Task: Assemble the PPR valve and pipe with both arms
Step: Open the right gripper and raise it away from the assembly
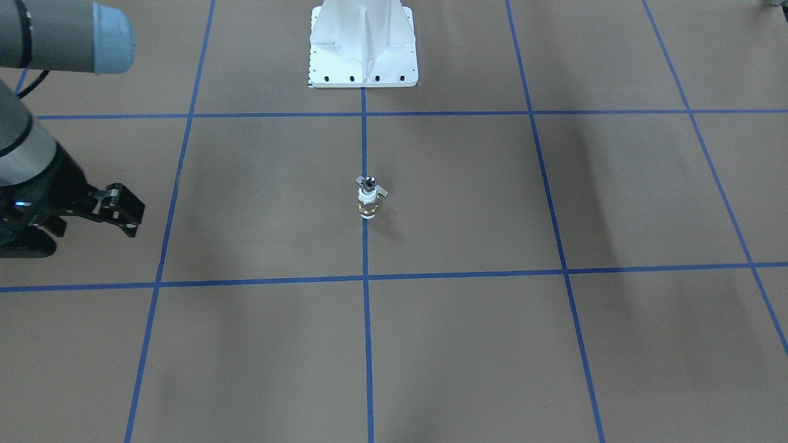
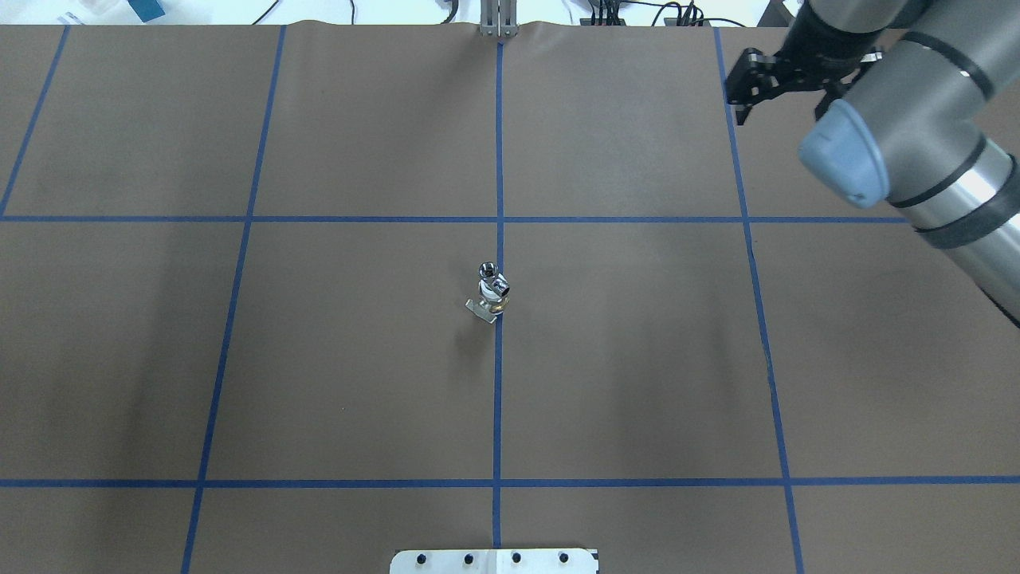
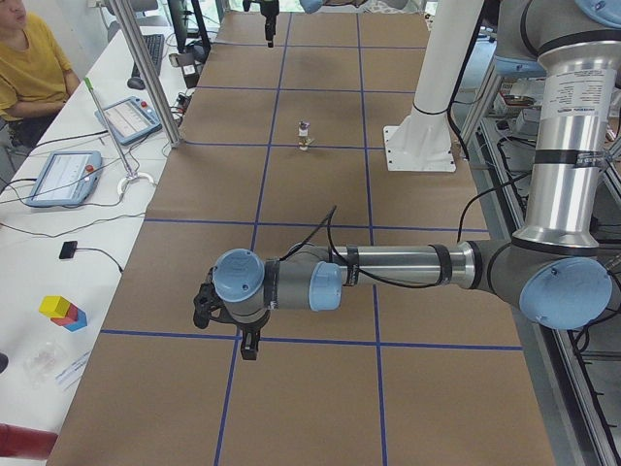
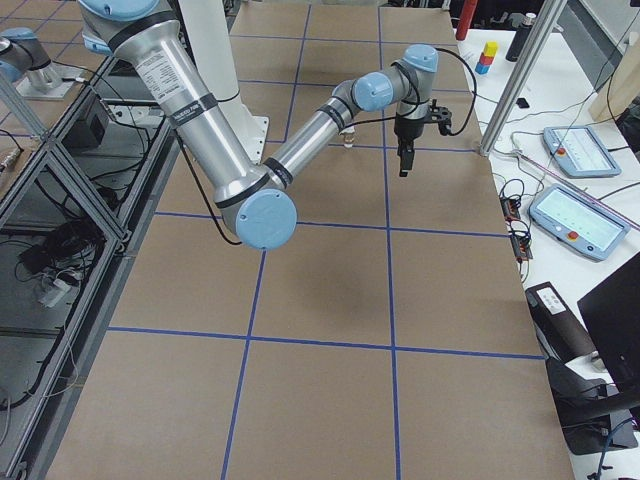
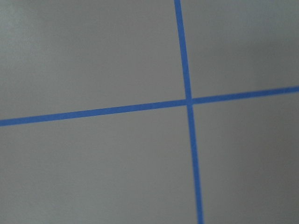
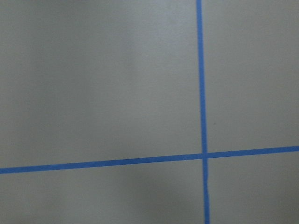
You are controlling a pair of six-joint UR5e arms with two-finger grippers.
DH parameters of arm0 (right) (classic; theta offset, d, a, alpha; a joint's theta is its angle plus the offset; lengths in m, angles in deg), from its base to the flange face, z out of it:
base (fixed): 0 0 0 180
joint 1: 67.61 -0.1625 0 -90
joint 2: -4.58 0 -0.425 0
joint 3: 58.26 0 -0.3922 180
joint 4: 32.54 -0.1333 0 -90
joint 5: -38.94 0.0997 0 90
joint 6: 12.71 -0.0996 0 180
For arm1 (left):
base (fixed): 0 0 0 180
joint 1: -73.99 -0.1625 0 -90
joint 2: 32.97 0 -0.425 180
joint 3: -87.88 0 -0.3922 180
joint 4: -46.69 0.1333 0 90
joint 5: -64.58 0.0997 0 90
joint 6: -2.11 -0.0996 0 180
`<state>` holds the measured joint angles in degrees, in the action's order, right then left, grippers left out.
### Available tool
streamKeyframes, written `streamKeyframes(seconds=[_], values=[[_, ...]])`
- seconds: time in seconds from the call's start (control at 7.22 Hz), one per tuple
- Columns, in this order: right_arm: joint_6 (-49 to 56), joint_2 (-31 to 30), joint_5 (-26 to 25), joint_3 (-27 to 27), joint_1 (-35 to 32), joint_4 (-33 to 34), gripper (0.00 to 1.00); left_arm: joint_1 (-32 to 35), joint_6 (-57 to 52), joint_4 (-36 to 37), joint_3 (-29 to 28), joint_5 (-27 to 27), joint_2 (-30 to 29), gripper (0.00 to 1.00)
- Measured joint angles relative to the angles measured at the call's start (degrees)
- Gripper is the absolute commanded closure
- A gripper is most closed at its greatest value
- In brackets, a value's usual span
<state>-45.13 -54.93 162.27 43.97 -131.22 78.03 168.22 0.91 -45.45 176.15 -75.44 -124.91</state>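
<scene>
Brown table [image 1: 246, 344]: brass-banded PPR valve [image 1: 367, 203] upright; right gripper [image 2: 781, 100] released, left gripper [image 3: 228, 335] open.

The PPR valve [image 2: 497, 296] is standing upright at the frame's centre on the table [image 2: 358, 359], with the pipe [image 2: 488, 272] sitting on top of it. The right gripper [image 2: 783, 110] is hanging at the upper right, well apart from both (the left gripper [image 3: 226, 335] is showing only in the exterior left view, lower left of centre).
</scene>
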Motion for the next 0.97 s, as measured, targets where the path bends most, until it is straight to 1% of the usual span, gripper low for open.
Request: streamKeyframes(seconds=[0.14, 0.42, 0.55, 0.97], values=[[6.88, -3.81, 0.61, 0.33, -2.67, -0.29, 0.0, -0.01, -0.27, 0.08, 1.64, 1.62, 0.14, 0.0], [21.34, -11.61, 2.48, 0.39, -9.61, -0.58, 0.0, -0.04, -5.03, 1.65, 4.56, 6.18, 0.19, 0.0], [27.54, -15.09, 2.89, 0.29, -13.35, -0.6, 0.0, 0.02, -7.78, 2.61, 5.01, 7.01, 0.39, 0.0], [36.71, -24.53, 3.26, -0.26, -21.36, -1.4, 0.0, 0.18, -9.82, 2.78, 5.23, 7.65, 3.57, 0.0]])
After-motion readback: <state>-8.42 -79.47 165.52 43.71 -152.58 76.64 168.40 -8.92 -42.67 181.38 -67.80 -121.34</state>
